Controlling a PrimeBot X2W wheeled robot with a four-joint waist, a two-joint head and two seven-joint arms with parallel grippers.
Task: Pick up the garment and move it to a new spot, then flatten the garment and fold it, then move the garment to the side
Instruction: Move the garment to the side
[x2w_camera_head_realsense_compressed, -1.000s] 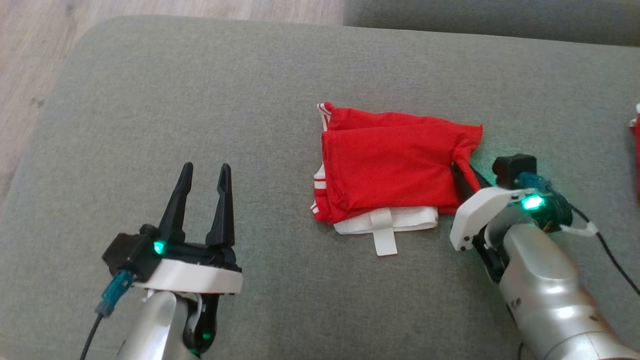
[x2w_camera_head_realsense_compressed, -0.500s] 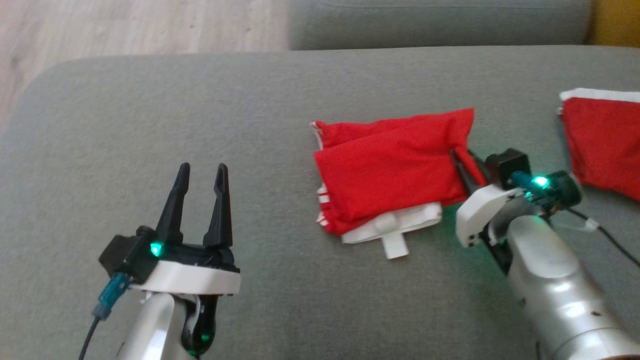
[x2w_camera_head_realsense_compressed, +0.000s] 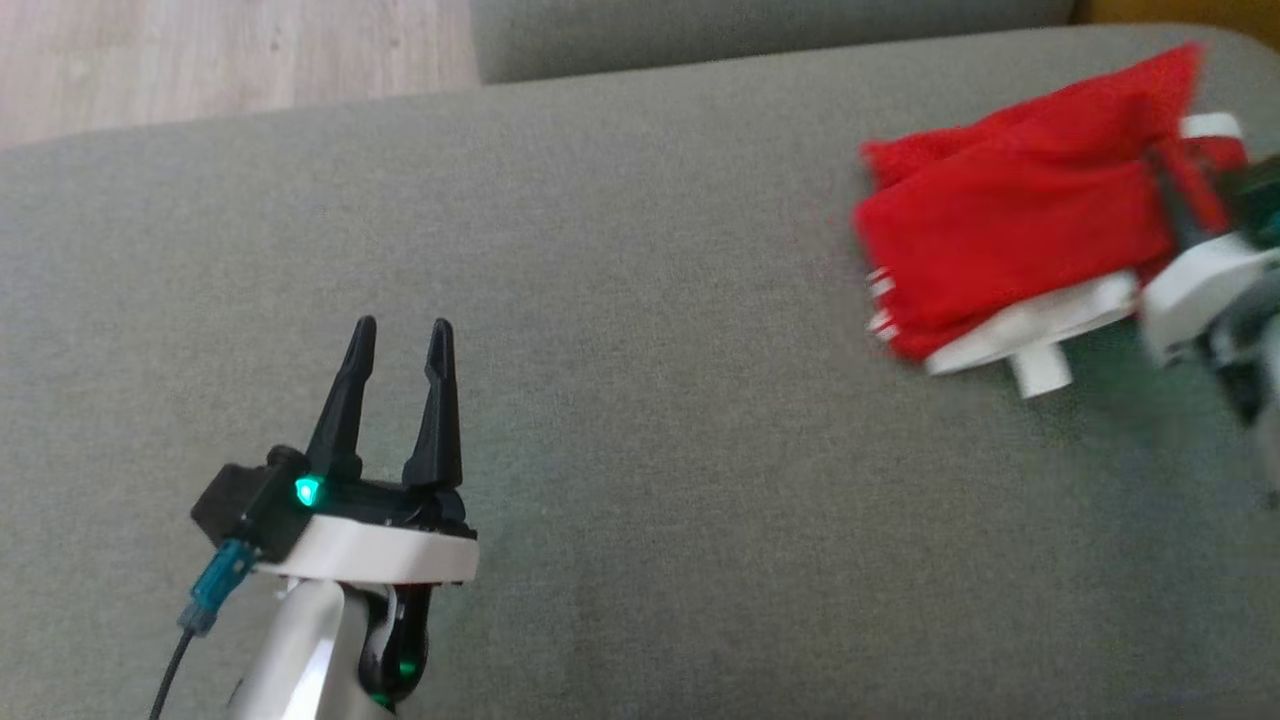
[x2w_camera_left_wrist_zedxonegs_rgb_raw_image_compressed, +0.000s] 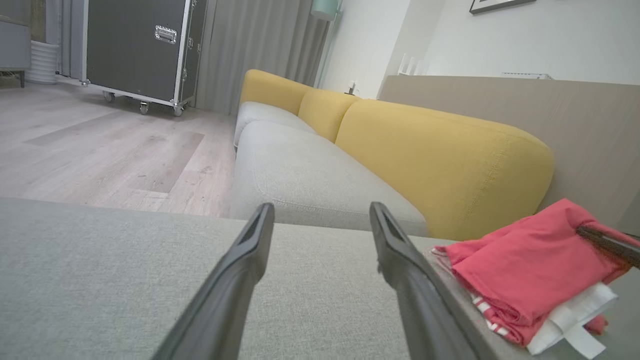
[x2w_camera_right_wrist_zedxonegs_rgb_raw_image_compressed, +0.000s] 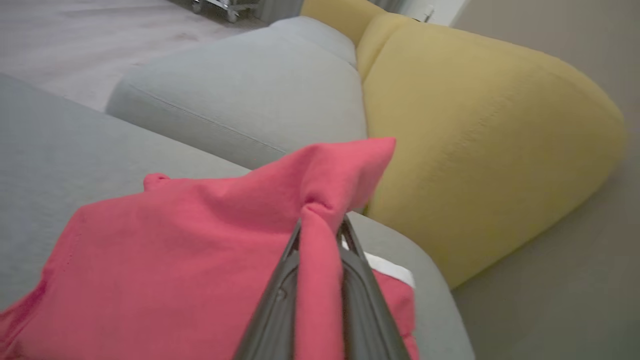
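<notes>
Folded red garment (x2w_camera_head_realsense_compressed: 1000, 260) with white trim lay on the grey sofa cushion (x2w_camera_head_realsense_compressed: 640, 300) at 2 o'clock in the head view, blurred. Right end effector (x2w_camera_right_wrist_zedxonegs_rgb_raw_image_compressed: 322, 226) was clamped on a bunched corner at the garment's 3 o'clock edge. Left end effector (x2w_camera_head_realsense_compressed: 403, 330), fingers apart and holding nothing, hovered at 7 o'clock.

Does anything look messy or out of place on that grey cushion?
The red garment puckers at the corner pinched by the right gripper, and a white tab sticks out beneath it. Nothing else stands out.
</notes>
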